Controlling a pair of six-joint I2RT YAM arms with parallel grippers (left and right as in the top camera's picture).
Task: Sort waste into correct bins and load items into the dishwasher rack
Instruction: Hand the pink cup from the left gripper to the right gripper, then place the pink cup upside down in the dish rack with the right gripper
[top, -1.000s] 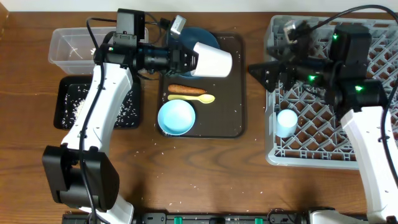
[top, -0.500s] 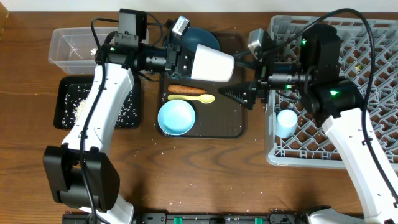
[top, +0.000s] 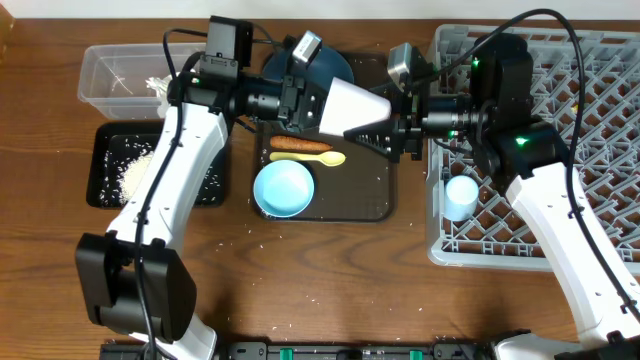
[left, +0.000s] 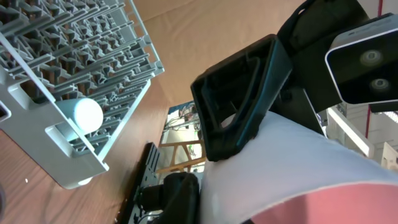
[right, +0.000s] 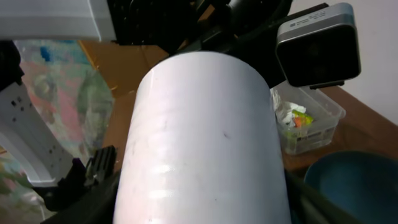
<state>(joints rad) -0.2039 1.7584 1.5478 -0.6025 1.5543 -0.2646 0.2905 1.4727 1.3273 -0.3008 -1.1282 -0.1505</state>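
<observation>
The pink cup (top: 355, 108), white outside and pink inside, hangs on its side above the brown serving tray (top: 372, 195). My left gripper (top: 308, 105) is shut on its rim end. My right gripper (top: 368, 112) reaches in from the rack side, and its fingers (top: 372, 137) lie against both sides of the cup's base (right: 205, 137). The grey dishwasher rack (top: 440, 250) on the right holds a small light blue cup (top: 461, 196). On the serving tray lie the light blue bowl (top: 284, 189), the yellow spoon (top: 312, 158), the carrot (top: 300, 144) and the dark blue plate (top: 338, 62).
The clear tub (top: 105, 85) at the far left holds tissue and a wrapper (right: 297, 118). In front of it the black tray (top: 115, 190) holds white rice. Rice grains are scattered on the wooden table around the trays.
My right arm swung left from over the rack to the cup, and its jaws closed in round the cup's base. My left arm carried the cup slightly to the right.
</observation>
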